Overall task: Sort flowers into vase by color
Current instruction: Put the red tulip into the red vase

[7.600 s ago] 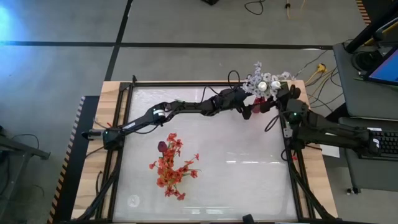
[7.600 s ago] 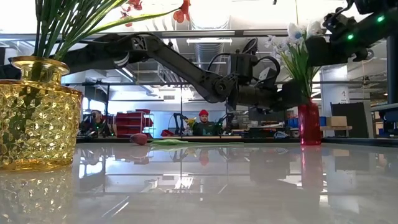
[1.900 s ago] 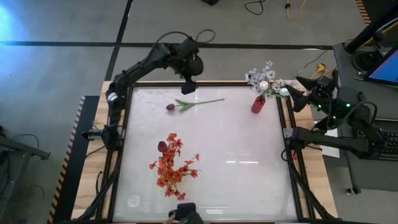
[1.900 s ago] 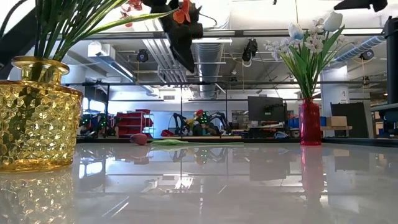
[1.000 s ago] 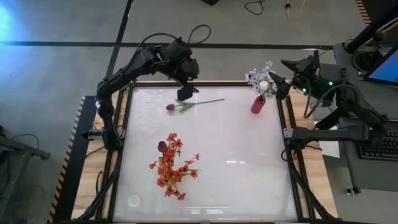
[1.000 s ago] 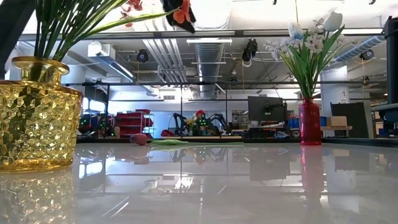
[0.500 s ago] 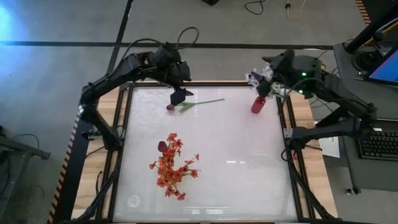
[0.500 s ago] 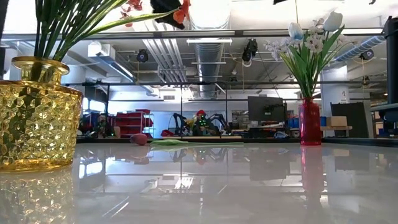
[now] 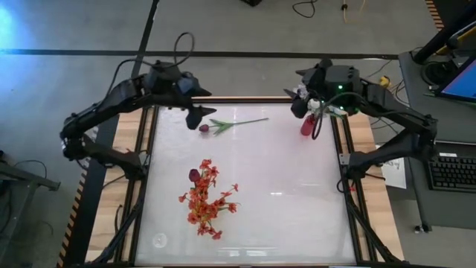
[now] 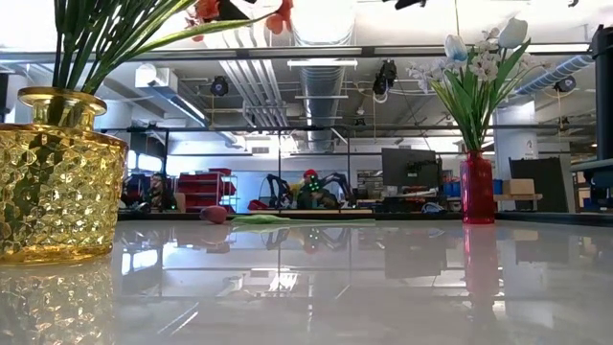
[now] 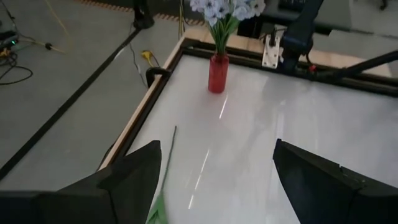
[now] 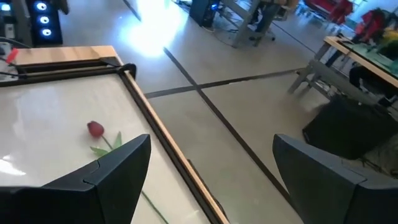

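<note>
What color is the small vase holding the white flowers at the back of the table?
Red. The small vase shows best in the left wrist view.

From above, the right arm covers most of the pale flowers (image 9: 316,104) in the red vase (image 9: 306,125). The low view crops the yellow vase (image 10: 53,172) at its left edge, and people far behind the bench are too small to make out.

1. The room is bright; ceiling lights glare white above the red vase (image 10: 476,191) in the low view.
2. The glossy counter (image 9: 282,208) mirrors that vase and carries pale streaks of reflected light.
3. A blue-white flare burns on the floor (image 9: 44,45) beyond the counter's far left corner.
4. The yellow glass vase (image 10: 57,177) nearest the low camera looks sharp.
</note>
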### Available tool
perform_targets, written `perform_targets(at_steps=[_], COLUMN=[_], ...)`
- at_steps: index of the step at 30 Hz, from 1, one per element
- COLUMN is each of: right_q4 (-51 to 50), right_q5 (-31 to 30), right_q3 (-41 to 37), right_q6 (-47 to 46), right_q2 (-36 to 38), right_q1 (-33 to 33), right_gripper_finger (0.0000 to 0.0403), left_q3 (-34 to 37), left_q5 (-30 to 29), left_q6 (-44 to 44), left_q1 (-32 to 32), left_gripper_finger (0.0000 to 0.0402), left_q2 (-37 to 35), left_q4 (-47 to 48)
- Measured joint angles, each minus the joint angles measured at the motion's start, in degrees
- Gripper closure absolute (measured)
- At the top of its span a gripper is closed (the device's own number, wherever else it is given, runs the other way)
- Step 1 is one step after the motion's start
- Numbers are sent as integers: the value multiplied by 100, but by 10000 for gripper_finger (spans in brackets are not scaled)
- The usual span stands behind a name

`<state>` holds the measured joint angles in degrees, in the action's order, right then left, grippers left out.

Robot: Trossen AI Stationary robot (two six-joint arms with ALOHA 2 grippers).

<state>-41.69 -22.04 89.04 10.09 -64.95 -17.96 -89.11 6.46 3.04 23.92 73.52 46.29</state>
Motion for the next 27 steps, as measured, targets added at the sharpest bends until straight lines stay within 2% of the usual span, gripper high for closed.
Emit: perform_targets(at_steps=[8, 14, 27], right_q4=[-3, -14, -299], right_q5=[-73, -536, -491], right_q3=[279, 413, 860], right_q6=[1, 87, 292], right_q2=[-438, -671, -1613], right_q1=[352, 631, 950], right_gripper_finger=[74, 74, 74], left_q3=[377, 381, 387], left_q5=[-2, -4, -4], left_q6=[-179, -209, -202], left_q1=[0, 0, 0], left_gripper_finger=[106, 106, 106], left_q2=[-531, -579, -525], left_q4=[-176, -178, -178])
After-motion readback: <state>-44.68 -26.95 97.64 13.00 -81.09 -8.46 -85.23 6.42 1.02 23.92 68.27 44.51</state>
